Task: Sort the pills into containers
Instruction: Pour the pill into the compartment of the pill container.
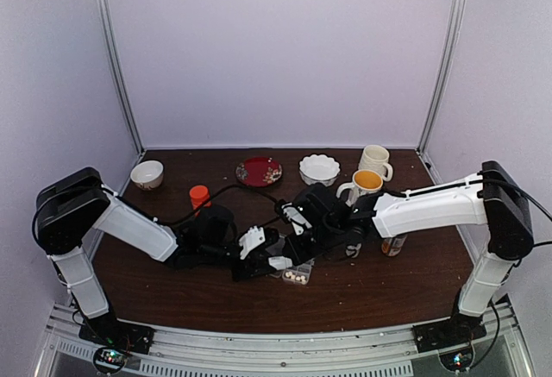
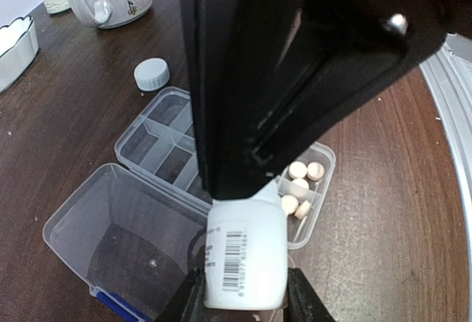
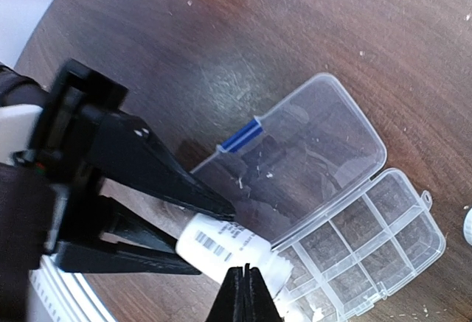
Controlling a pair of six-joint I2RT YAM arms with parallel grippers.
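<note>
– While the left pincer [image 2: 243, 301] grips the white bottle [image 2: 245, 252], jaws partly open around its body and tipped over the pill box [image 2: 125, 145], what is in so far?
– A few pills [image 2: 299, 184], in two cells at the box's end nearest the bottle. Right pincer [image 3: 245, 292]: closed tight, holding nothing, above the box by the bottle.
– Left to do?
– Most, I judge: the cells farther along the box look empty. Lid [image 2: 96, 226] lies open beside the box. Grey cap [image 2: 151, 74] sits beyond the box on the counter [image 2: 383, 189].

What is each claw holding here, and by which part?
Left claw grips the white bottle across its labelled body; right claw is shut on nothing.
</note>
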